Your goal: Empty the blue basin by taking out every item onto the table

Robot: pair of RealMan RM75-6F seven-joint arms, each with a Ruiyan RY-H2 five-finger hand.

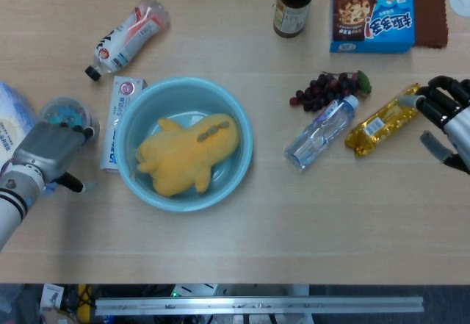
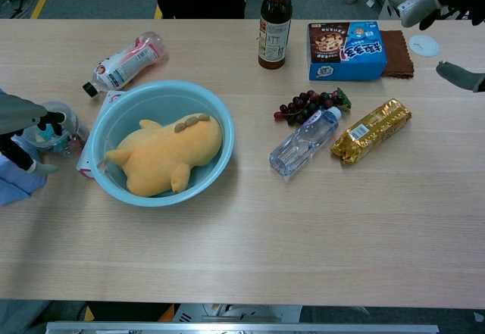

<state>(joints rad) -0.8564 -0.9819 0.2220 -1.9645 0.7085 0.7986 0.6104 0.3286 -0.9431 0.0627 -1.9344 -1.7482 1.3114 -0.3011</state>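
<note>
bench (image 1: 242,243): pale wood, near strip bare.
left robot hand (image 1: 45,151): low at the left edge, just beside the small clear tub (image 1: 64,114); fingers partly curled, nothing seen held; cannot tell whether it touches the tub.
blue packet (image 2: 15,175): at the left edge, partly behind the left robot hand.
blue basin (image 1: 136,114): left of centre on the bench, upright.
yellow plush toy (image 1: 187,153): lying inside the basin, filling most of it.
white box (image 1: 120,118): flat on the bench, touching the basin's left rim.
water bottle (image 1: 319,131): on its side, right of centre.
gold packet (image 1: 382,120): just beside the water bottle.
right robot hand (image 1: 448,117): at the right edge near the gold packet, fingers spread, holding nothing.
grapes (image 1: 327,89): dark bunch just behind the water bottle.
pink-label bottle (image 1: 125,34): on its side, far left.
dark glass bottle (image 2: 274,25): upright, far centre.
blue cookie box (image 1: 372,15): far right, lying on a brown cloth (image 1: 433,12).
</note>
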